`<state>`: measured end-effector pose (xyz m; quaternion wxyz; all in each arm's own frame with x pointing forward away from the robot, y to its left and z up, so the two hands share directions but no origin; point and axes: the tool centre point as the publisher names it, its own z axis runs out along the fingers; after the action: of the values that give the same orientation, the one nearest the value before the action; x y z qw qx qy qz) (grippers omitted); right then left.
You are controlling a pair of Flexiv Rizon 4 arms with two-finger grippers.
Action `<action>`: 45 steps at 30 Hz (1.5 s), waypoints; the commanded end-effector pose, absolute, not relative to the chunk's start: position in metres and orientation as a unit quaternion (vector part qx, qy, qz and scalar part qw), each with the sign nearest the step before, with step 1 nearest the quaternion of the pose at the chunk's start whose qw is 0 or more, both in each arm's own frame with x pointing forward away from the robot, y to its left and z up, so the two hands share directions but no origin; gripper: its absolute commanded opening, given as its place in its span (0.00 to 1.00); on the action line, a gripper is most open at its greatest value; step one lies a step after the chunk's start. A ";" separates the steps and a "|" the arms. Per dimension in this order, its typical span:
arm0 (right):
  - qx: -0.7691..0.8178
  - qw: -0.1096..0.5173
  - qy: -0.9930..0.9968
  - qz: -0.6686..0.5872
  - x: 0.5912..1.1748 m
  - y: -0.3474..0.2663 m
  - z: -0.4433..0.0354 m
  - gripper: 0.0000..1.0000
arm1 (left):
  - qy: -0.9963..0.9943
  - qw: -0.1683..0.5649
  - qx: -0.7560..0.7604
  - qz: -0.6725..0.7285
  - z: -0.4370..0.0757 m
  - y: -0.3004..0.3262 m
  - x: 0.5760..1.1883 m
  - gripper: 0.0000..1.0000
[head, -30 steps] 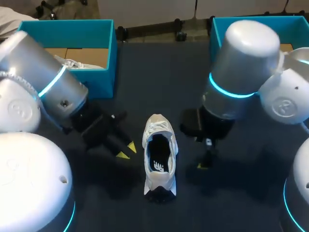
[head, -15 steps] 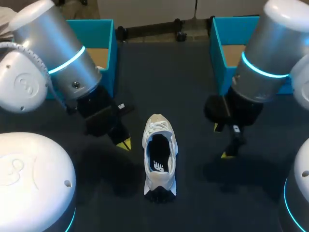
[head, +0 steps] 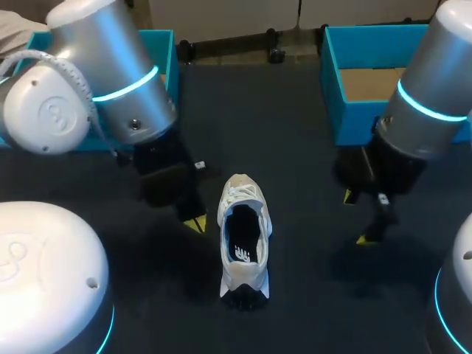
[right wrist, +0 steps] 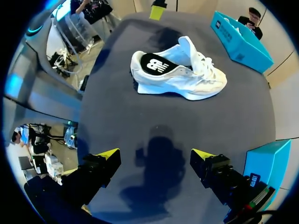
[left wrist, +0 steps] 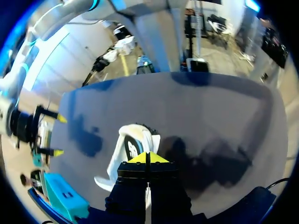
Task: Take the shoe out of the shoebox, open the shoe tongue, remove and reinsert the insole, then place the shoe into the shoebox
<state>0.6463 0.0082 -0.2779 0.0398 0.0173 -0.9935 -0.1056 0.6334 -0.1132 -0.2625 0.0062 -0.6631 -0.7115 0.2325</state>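
Note:
A white sneaker (head: 243, 236) stands upright on the dark table, toe toward the back. Its tongue is up and a black insole (head: 244, 240) lies inside. My left gripper (head: 195, 223) is shut on nothing, its yellow tips together just left of the shoe. In the left wrist view the sneaker (left wrist: 128, 149) sits right beyond the left gripper (left wrist: 148, 157). My right gripper (head: 356, 217) hangs open well to the right of the shoe. The right wrist view has the sneaker (right wrist: 180, 70) lying some way ahead of the right gripper (right wrist: 156, 154), whose fingers stand wide.
A teal shoebox (head: 164, 81) at the back left is partly hidden by my left arm. A second teal shoebox (head: 335, 88) at the back right shows a bare cardboard floor. The left box (right wrist: 240, 35) holds another white shoe.
My left gripper closed, tilted and rose slightly. My right arm drew off to the right, away from the shoe, its fingers still wide. The shoe has not moved.

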 end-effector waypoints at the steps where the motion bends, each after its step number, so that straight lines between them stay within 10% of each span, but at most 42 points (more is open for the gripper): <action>1: 0.026 0.054 -0.992 -0.110 0.652 -0.014 -0.259 1.00 | -0.671 0.074 -0.715 0.181 -0.272 -0.135 0.640 0.00; 45: 0.027 0.050 -0.991 -0.120 0.653 -0.031 -0.245 1.00 | -0.535 0.212 -0.816 0.049 -0.359 -0.164 0.639 0.00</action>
<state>0.6533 -0.0315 -0.2441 0.0502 0.0276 -0.9910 -0.1213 0.6421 -0.1590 -0.3527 0.1995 -0.8152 -0.5390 0.0720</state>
